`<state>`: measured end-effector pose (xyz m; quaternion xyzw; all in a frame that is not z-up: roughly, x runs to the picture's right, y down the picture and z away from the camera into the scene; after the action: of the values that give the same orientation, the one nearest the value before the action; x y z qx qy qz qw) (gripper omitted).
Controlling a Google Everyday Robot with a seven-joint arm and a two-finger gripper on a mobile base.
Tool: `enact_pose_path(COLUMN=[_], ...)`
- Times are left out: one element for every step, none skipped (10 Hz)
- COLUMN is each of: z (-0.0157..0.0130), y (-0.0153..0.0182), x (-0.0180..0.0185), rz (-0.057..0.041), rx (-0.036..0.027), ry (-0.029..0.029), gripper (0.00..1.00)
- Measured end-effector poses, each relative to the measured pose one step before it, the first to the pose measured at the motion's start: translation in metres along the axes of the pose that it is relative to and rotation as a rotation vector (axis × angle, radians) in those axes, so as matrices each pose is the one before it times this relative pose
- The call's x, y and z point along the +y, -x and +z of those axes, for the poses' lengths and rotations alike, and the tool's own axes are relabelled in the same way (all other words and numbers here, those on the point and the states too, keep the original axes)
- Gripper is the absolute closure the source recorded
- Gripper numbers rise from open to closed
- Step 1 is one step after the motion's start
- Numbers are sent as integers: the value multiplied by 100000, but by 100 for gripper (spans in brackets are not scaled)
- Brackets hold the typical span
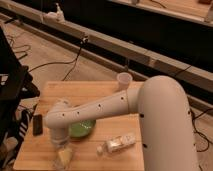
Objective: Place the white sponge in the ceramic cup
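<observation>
The white sponge (64,158), a small pale block, lies near the front left corner of the wooden table (105,92). My gripper (62,153) points down at a slight tilt over it, open, with its fingers still above the sponge. The arm's wrist partly hides the sponge from above. The ceramic cup (123,80), small and white, stands upright at the table's far edge, well away from the gripper.
A green bowl (81,129) sits just right of the wrist, partly under the arm. A clear plastic bottle (118,144) lies on its side at the front. A black flat object (37,124) rests at the left edge. Dark equipment stands left of the table.
</observation>
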<state>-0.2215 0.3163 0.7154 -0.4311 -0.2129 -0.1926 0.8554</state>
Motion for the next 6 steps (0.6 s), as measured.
enact_pose_path(z=[850,326,256,169,72,81], y=[-276,-193,-417,-624,-344,-487], x=[371,266,379,449,199,241], rz=[-439,-208,353,1097,617,510], rx=[-2366,-1640,-3014,-2358,-1078,-1474], ry=[464,37,-1167,-1115,-482,-633], gripper=[20,20,20,21,25,34])
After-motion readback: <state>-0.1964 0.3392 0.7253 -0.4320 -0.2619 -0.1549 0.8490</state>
